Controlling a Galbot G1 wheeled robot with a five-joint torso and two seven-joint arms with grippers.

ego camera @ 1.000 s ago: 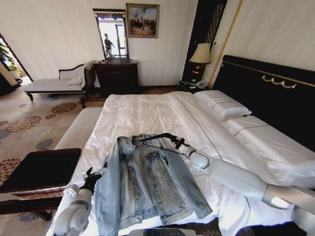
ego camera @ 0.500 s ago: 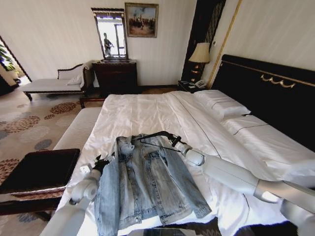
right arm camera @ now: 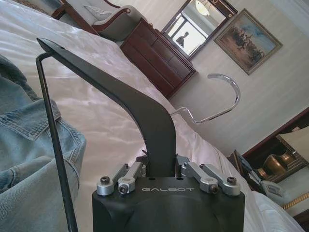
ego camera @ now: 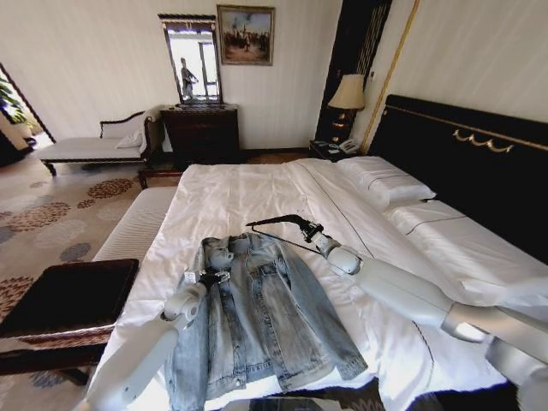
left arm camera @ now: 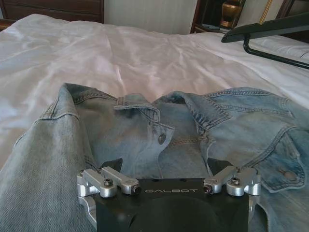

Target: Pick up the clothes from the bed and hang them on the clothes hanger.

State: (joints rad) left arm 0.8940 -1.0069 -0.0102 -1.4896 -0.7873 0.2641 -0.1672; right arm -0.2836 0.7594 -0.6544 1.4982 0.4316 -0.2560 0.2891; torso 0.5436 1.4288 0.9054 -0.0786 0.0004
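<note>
Jacket (ego camera: 261, 321) lies flat and face up on the bed (ego camera: 257, 193), collar toward the far end, long axis running from the robot toward the far end of the mattress. Left gripper (ego camera: 212, 276) hovers at the collar's left side, jaws spread, nothing between them; the collar lies just ahead of it. Right gripper (ego camera: 310, 229) is pinched on one arm of the hanger (ego camera: 278, 224), held in the air just beyond the collar. Left arm is nearer the jacket.

Bright daylight fills the room, glaring off the mirror (ego camera: 194, 58) and the white bed (ego camera: 248, 197). Walls bow at the head view's edges. Shadows stay soft.
</note>
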